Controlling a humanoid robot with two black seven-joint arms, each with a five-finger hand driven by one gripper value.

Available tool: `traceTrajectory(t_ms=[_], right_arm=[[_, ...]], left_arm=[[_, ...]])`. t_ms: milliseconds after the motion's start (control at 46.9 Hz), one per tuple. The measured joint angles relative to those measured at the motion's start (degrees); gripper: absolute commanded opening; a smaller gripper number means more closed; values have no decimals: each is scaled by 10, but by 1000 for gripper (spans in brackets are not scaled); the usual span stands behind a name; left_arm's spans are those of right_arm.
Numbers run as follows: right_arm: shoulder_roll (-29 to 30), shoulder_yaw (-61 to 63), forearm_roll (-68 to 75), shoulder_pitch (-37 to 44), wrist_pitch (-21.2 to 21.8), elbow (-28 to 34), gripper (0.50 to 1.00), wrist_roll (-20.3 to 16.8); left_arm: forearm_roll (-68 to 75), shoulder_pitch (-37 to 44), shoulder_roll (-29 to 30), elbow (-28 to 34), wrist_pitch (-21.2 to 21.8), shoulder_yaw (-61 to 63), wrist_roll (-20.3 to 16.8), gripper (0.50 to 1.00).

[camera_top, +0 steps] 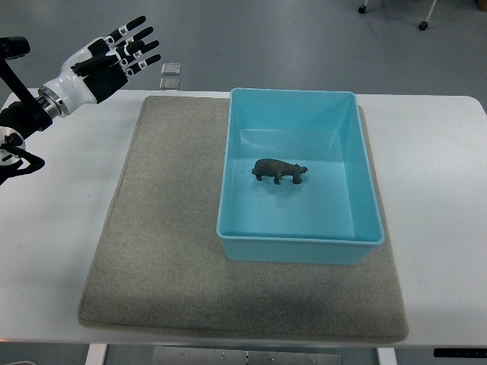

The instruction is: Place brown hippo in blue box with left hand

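Grey mat (160,251) is seen nearest; brown hippo (280,170) stands inside blue box (297,251), well right of the spread, empty left robot hand (114,57); only clear withdrawal is needed.

no readable text, labels or numbers anywhere

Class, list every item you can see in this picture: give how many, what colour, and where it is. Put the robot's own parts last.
brown hippo: 1, brown, standing inside the box near its middle
blue box: 1, light blue, on the right part of the mat
mat: 1, grey-beige, on the table
table: 1, white, under everything
small clear squares: 2, transparent, at the table's far edge
left hand: 1, white and black, raised at upper left, fingers spread, holding nothing
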Motion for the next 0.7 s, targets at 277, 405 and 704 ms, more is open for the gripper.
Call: traceTrajectory(t_ms=[277,405,704], right_arm=[[0,0,0,0,0,0,936,0],[0,1,0,0,7,6,936,0],[0,1,-2,-3,1,7,936,6]], left_arm=[[-66,0,5,1,6,0,47,999],[-66,0,5,4,7,1,49,999],[-63,7,0,9,7,4,49,999]])
